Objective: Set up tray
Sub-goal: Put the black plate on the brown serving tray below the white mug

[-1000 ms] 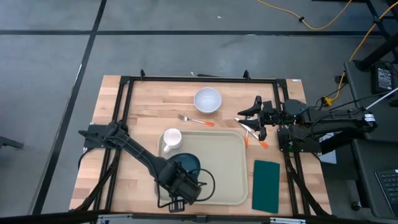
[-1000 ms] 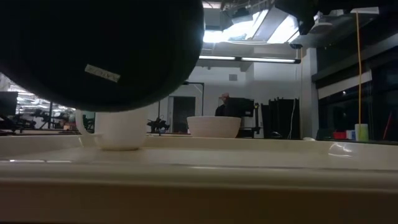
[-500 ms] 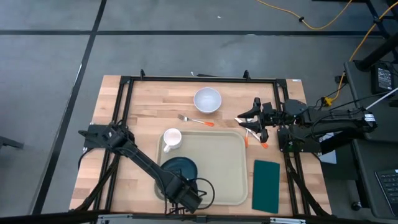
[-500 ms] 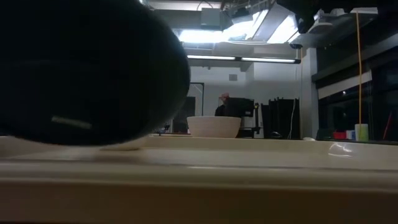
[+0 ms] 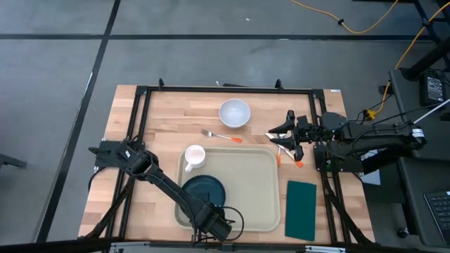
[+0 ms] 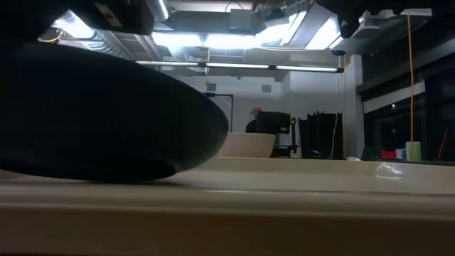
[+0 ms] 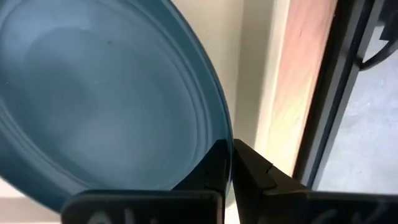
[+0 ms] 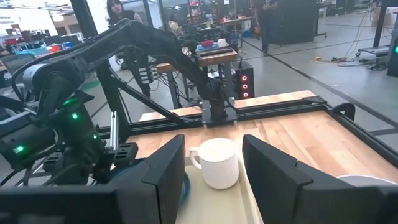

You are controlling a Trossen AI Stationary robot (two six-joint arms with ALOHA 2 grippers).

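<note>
Pinching the rim of the teal plate (image 7: 106,99), the left gripper (image 7: 231,163) sits over the tray (image 5: 256,186) on the table's near side. The right gripper (image 5: 287,133) waits spread beside the tray's far corner.

We see even, soft overhead light on the table (image 5: 162,116), shadows faint. Low down, ceiling lights (image 6: 234,39) at twelve o'clock glare brightly, leaving the near plate (image 6: 106,121) a dark, blurred silhouette at nine o'clock.
</note>
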